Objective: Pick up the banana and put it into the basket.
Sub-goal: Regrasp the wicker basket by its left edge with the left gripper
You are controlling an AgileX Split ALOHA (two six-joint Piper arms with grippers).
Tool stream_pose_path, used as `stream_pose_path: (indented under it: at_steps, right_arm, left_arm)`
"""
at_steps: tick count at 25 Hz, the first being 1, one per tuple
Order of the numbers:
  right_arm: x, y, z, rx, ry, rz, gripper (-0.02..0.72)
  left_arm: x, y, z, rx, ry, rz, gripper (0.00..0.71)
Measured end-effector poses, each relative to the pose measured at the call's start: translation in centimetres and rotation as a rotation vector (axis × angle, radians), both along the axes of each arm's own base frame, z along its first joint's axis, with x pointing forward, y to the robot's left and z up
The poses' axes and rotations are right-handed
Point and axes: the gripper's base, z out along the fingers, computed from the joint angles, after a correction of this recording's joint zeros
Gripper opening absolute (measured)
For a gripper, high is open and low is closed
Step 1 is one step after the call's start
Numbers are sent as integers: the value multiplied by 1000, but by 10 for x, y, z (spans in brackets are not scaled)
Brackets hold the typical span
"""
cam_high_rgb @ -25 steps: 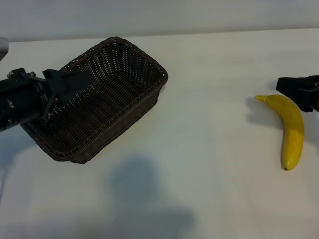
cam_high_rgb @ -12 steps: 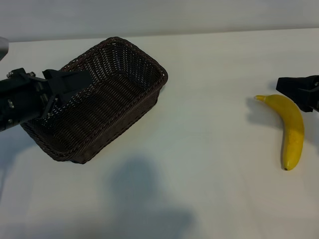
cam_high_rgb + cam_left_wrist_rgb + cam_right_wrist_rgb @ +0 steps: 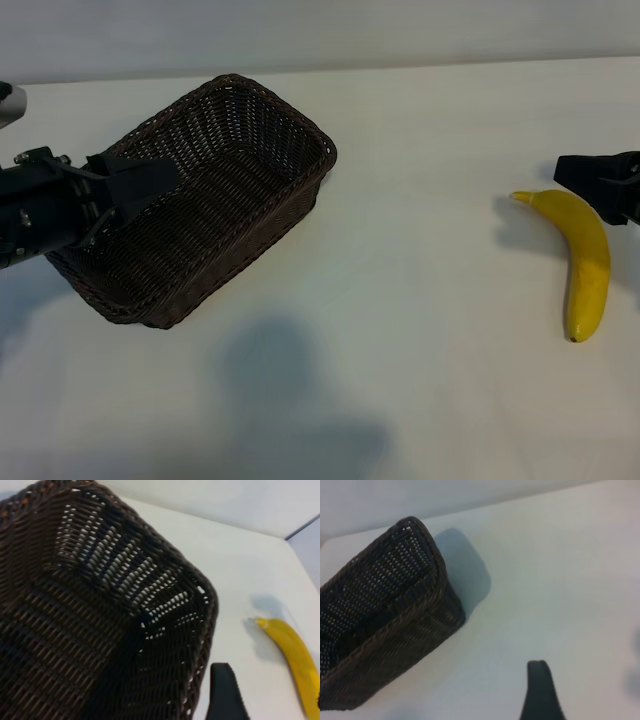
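The yellow banana [image 3: 586, 262] lies on the white table at the right, its stem pointing left; it also shows in the left wrist view [image 3: 296, 652]. The dark brown wicker basket [image 3: 322, 150] stands at the left with nothing in it. My left gripper [image 3: 148, 178] hangs open over the basket's left part, holding nothing; one black finger [image 3: 226, 694] shows beside the basket wall [image 3: 197, 630]. My right gripper [image 3: 578, 185] stands open at the right edge, just above the banana's stem end, apart from it. Its wrist view shows one finger [image 3: 540, 692] and the far-off basket [image 3: 380, 610].
White table surface [image 3: 420, 230] runs between basket and banana. A soft shadow [image 3: 280, 380] falls on the table near the front. A pale wall backs the table's far edge.
My left gripper has shifted slightly down and to the left over the basket. The basket, the banana and the right gripper have not moved.
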Motion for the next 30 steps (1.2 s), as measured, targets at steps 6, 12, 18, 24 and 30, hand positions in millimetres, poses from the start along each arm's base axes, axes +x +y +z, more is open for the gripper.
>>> stream_pose_path:
  at_steps: [6, 12, 18, 24, 30]
  right_arm:
    - [0, 0, 0, 0, 0, 0, 488]
    - [0, 0, 0, 0, 0, 0, 488]
    - [0, 0, 0, -3, 1, 2, 488]
    - [0, 0, 0, -4, 1, 3, 488]
    - [-1, 1, 0, 6, 1, 18, 488]
  left_arm:
    - [-1, 0, -1, -46, 48, 27, 479]
    - [-6, 1, -9, -22, 173, 37, 479]
    - [-21, 8, -2, 60, 232, 84, 478]
    - [-44, 19, 13, 135, 261, 199, 478]
    - [-52, 36, 4, 265, 384, 345, 478]
